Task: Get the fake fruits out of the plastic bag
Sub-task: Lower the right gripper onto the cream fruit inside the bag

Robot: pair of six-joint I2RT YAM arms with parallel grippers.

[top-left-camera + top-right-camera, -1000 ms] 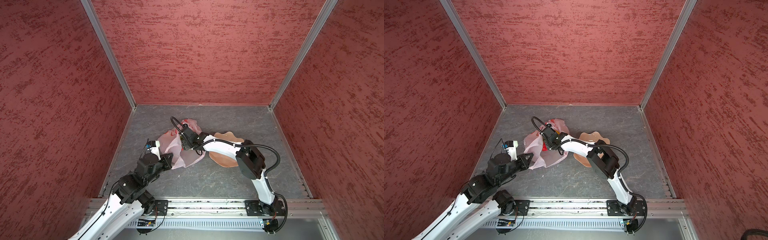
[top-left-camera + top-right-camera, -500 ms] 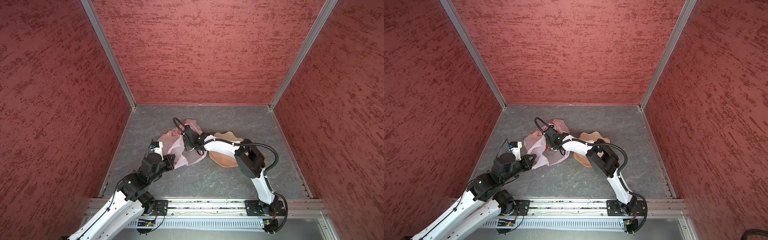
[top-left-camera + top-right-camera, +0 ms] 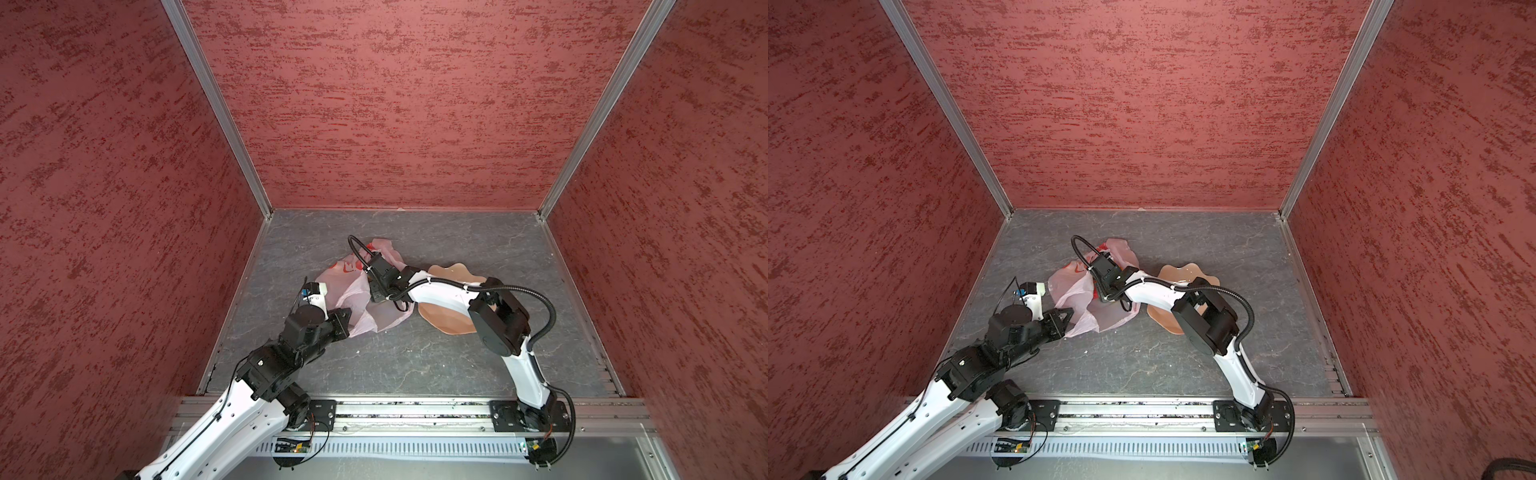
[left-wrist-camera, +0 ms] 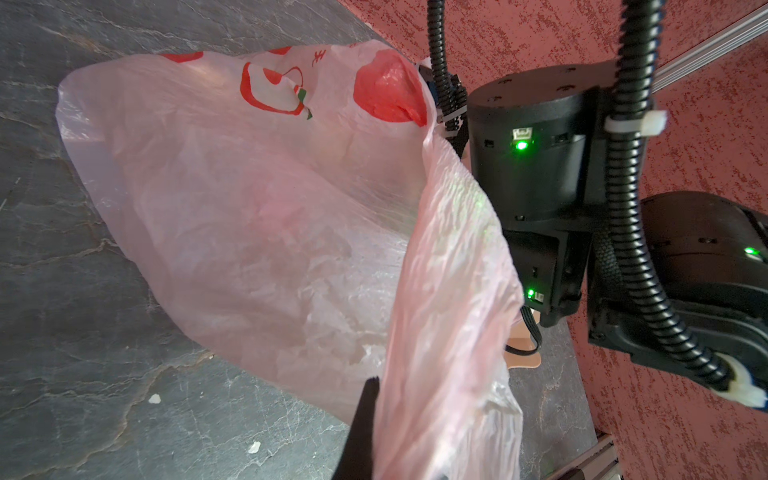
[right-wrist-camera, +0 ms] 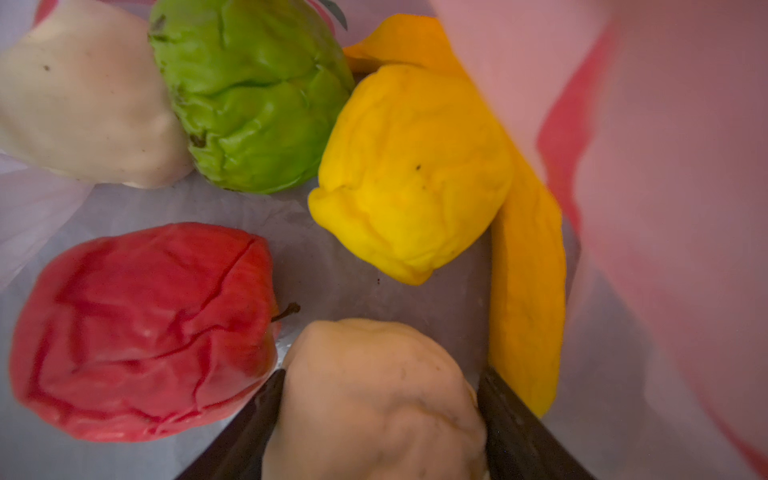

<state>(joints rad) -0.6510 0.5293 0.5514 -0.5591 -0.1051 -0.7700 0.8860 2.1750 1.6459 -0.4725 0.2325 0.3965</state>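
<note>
All six fake fruits [image 5: 141, 332] are inside the plastic bag [image 3: 353, 291], which lies crumpled around the middle of the desk [image 3: 415, 365] in both top views. The right end effector [image 5: 382, 374] is down in the bag with its fingers pressed on either side of a beige fruit [image 5: 374, 407], so it's gripping that one. The red fruit [image 5: 124, 291] and the banana [image 5: 528, 291] sit just beside it, and the green fruit [image 5: 249, 95], yellow round fruit [image 5: 411, 174] and second beige fruit [image 5: 83, 95] are further in. The left end effector [image 3: 1068, 316] is pinched tight on the bag's edge at about 7 o'clock. A peach bowl [image 3: 444, 322] sits at the bag's 3 o'clock, partly under the right arm [image 3: 436, 293].
</note>
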